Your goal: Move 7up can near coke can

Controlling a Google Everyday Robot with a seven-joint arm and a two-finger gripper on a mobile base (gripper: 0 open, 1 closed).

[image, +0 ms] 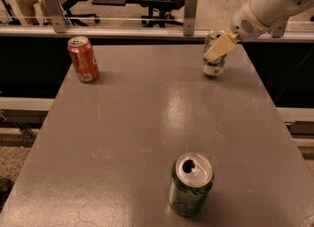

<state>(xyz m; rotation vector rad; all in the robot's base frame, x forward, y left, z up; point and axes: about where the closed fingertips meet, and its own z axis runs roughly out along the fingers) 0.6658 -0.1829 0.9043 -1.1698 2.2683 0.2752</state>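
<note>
Seeing the gripper [216, 51] at the upright 7up can [214, 67] at one o'clock, grip impossible to tell, we find the coke can [83, 60] toward its nine o'clock.

The hand [219, 49] at the upright 7up can [214, 67], coke can [83, 60] well apart

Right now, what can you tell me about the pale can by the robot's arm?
The 7up can is a pale white-silver drink can, metal by the look of it, with green lettering and a silver top. It stands upright near the far right corner of the grey table, as the camera sees it. The gripper lies across its upper front, apparently touching it.
</note>
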